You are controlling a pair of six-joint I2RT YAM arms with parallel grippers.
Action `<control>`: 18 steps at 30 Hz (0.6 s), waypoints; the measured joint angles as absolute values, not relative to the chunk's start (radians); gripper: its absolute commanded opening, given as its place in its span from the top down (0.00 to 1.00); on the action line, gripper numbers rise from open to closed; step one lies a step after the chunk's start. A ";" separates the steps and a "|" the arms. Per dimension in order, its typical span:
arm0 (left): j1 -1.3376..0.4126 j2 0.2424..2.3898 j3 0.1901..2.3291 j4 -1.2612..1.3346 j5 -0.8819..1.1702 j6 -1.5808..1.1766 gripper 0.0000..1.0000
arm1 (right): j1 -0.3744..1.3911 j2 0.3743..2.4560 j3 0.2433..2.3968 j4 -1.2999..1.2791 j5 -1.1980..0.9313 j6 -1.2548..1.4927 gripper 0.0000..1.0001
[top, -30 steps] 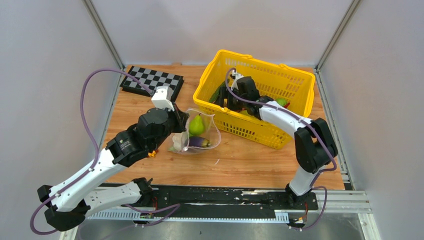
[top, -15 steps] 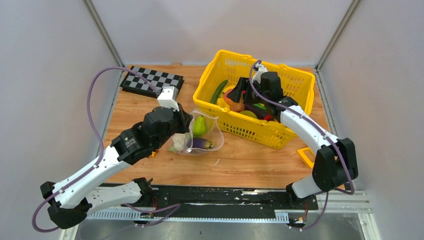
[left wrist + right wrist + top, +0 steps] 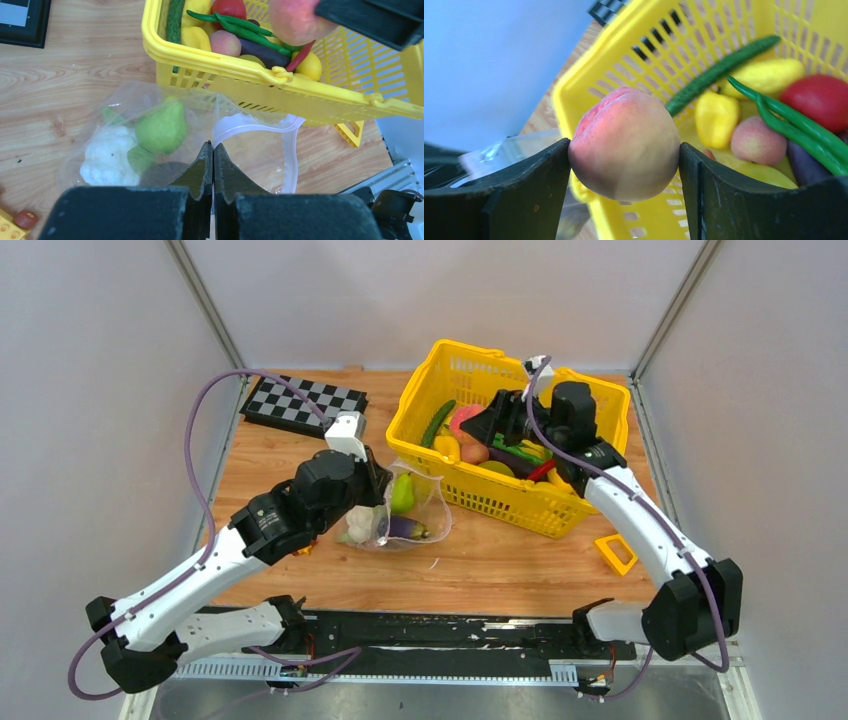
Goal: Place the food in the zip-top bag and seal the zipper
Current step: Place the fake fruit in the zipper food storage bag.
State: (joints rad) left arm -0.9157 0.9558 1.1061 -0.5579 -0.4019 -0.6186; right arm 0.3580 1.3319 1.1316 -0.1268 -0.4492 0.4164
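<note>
Over basket [image 3: 510, 502], right fingers [image 3: 524, 190] clamp peach [image 3: 626, 145]; left fingers [image 3: 197, 172] pinched together on zip-top bag [image 3: 127, 100], at basket's 8 o'clock.

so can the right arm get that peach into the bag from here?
Probably yes. The right gripper holds the peach above the basket; the left gripper pinches the bag at its rim, mouth gaping open, and only the basket's near wall lies between.
</note>
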 measured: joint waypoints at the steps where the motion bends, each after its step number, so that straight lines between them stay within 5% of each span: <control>1: -0.916 0.957 1.106 -0.558 -0.400 -0.619 1.00 | 0.358 1.310 1.130 -0.115 -0.474 0.412 0.53; 18: -0.916 0.958 1.106 -0.542 -0.392 -0.613 1.00 | 0.502 1.175 1.117 -0.020 -0.883 0.172 0.55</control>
